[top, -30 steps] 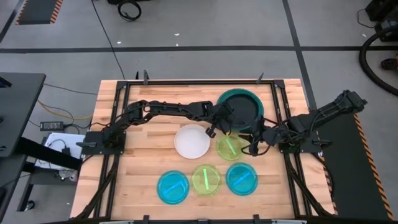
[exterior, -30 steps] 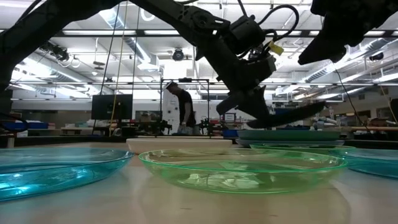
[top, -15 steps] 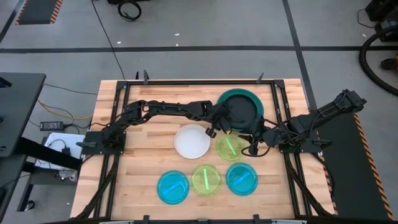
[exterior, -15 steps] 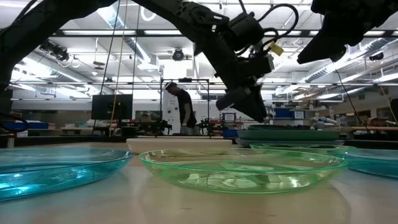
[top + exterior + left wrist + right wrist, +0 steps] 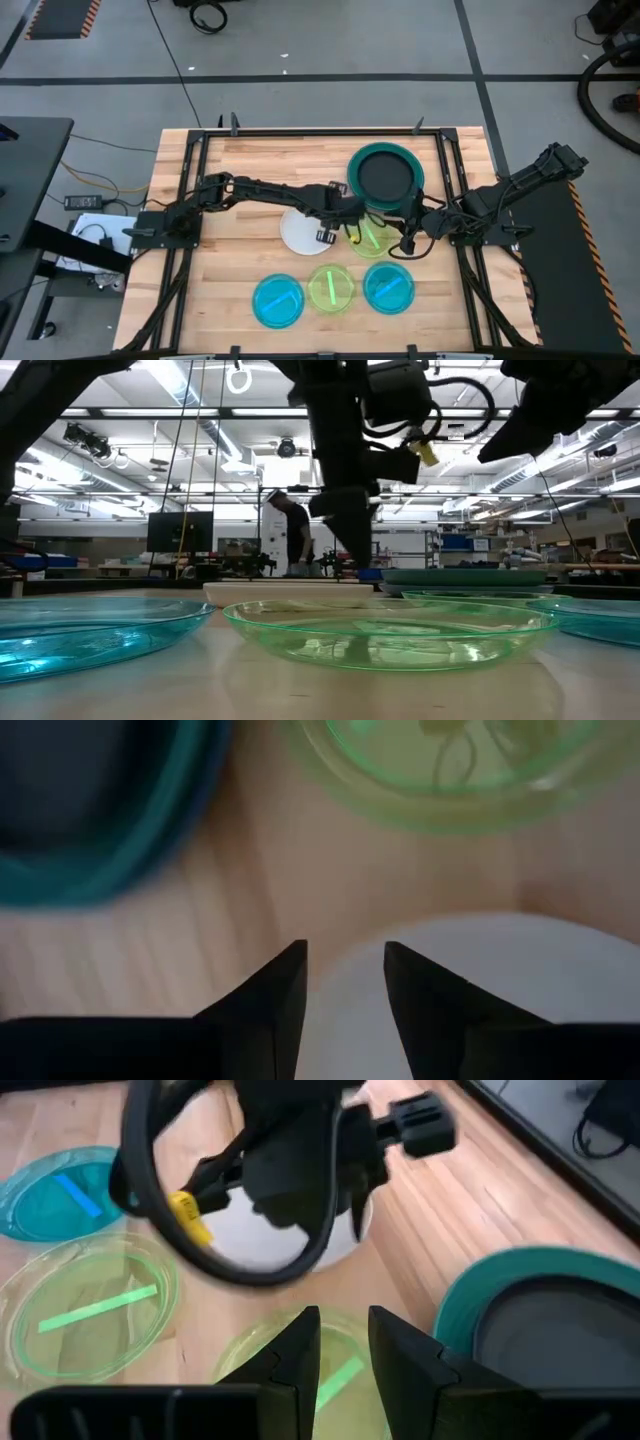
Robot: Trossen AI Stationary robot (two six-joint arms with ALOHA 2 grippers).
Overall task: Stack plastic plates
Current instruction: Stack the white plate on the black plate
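The left pincer (image 5: 327, 232) hangs over the near rim of the white plate (image 5: 300, 228), its fingers (image 5: 270, 995) slightly spread with nothing between them. Just beyond it lie a lime plate (image 5: 372, 237) and the black plate (image 5: 385, 176) stacked in the teal plate (image 5: 354, 165). The right pincer (image 5: 408, 240) hovers beside the lime plate, its fingers narrowly parted and empty.

no readable text, label, brand or number on anything in view

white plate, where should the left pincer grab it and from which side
Probably by the rim. The white plate lies flat on the table, so only its thin raised edge gives the fingers something to close on. The left pincer hangs open over the edge nearest the lime plate, so coming straight down there, one finger inside the rim and one outside, looks best.
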